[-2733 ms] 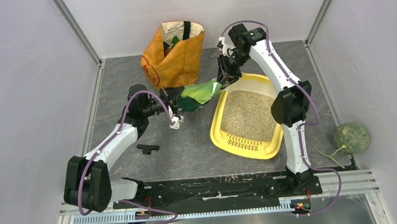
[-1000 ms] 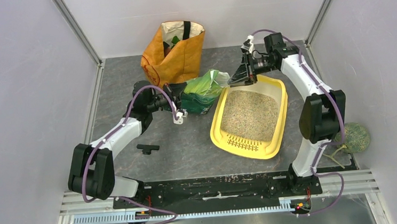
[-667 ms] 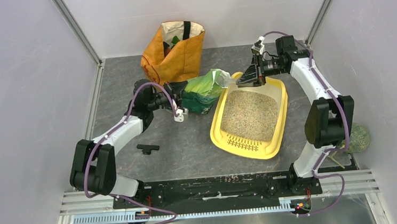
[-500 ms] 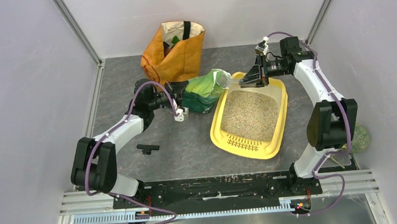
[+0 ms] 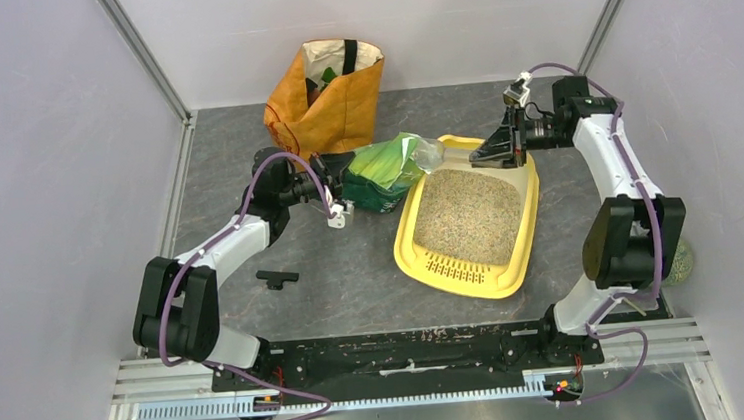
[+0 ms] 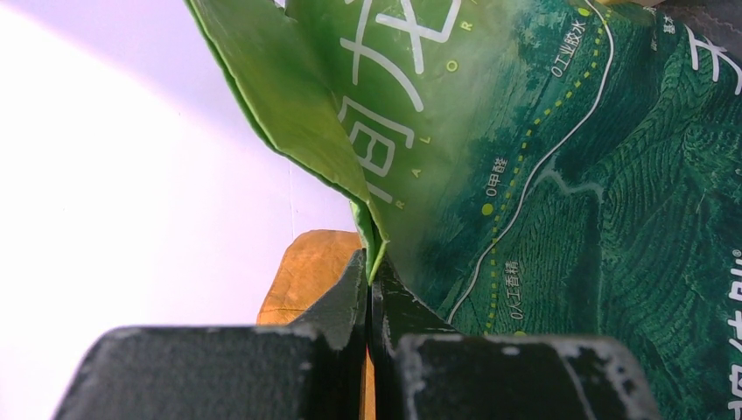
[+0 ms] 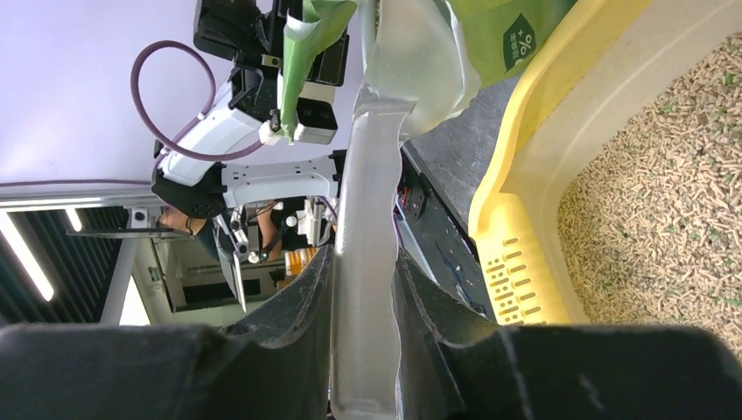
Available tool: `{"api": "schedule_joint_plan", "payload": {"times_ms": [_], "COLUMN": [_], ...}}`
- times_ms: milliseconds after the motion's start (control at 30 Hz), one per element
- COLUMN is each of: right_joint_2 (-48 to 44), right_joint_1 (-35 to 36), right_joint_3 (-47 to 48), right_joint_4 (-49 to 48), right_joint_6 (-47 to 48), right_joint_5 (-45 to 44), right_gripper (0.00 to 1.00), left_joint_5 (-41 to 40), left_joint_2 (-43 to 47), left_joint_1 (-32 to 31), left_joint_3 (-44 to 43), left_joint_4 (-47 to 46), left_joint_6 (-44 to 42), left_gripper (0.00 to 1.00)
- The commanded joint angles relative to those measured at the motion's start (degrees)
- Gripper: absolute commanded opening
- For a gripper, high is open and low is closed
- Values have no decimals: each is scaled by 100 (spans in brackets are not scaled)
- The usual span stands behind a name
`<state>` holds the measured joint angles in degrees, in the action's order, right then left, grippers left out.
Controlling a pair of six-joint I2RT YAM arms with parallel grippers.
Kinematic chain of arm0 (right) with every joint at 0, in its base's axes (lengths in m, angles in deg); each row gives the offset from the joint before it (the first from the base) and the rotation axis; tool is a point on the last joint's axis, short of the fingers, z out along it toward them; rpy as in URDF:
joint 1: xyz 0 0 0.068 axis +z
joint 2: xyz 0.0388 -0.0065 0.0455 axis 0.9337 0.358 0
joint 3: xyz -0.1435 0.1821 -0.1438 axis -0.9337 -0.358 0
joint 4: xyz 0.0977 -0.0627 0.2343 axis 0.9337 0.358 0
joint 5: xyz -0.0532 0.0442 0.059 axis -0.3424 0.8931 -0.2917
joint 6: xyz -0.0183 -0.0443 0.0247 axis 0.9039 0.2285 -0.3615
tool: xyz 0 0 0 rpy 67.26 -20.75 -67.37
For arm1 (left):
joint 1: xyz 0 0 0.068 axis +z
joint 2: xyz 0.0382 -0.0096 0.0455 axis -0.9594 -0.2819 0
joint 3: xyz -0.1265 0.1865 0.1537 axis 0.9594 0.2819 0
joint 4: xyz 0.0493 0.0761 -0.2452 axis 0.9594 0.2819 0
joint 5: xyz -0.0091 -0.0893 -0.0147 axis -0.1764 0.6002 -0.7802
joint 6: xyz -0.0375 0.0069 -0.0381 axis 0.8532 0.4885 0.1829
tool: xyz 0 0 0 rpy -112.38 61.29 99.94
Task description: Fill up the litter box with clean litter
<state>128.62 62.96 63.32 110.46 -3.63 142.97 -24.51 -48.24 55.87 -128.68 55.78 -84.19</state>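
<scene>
The yellow litter box [image 5: 406,229] sits on the grey surface [image 5: 354,287] a little right of centre, its slotted lip towards the arms. A level bed of beige litter [image 5: 465,213] covers its floor. In the right wrist view the litter [image 7: 665,219] shows as small pale pellets below the white inner wall.

The green bag [image 5: 381,173] with white characters lies tilted between the orange shopping bag [image 5: 325,113] and the box, and its mouth end reaches the box's far left corner.

Only the left hand has hold of it. The left hand [image 5: 339,195] is at the bag's near left end. Its fingers are pressed together on a thin fold of the green plastic, as the left wrist view shows [image 6: 369,280]. The right hand [image 5: 497,152] hangs over the far end of the box. It pinches the handle of a clear plastic scoop [image 7: 367,175], whose head is at the bag's mouth.

A small black part [image 5: 276,277] lies on the surface near the left arm. A round green thing [image 5: 679,262] is half hidden behind the right arm, and I cannot tell what it is.
</scene>
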Motion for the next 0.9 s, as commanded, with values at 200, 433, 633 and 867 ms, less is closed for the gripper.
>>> {"api": "schedule_joint_plan", "payload": {"times_ms": [200, 433, 633, 867], "right_joint_2": [-142, 147, 30, -350], "right_joint_1": [-585, -941, -1273, -1793], "right_joint_3": [314, 449, 305, -22], "right_joint_4": [2711, 4174, 4176, 4185], "right_joint_6": [2465, 3985, 3989, 3899], "right_joint_5": [476, 455, 381, 128], "right_gripper": [0, 0, 0, 0], "left_joint_5": [-50, -63, -94, -81], "left_joint_2": [-11, -5, 17, 19], "left_joint_1": [36, 40, 36, 36], "left_joint_3": [-400, -391, -416, -443], "left_joint_4": [-605, -510, -401, -328], "left_joint_6": [-254, -359, -414, -469], "left_gripper": [2, 2, 2, 2]}}
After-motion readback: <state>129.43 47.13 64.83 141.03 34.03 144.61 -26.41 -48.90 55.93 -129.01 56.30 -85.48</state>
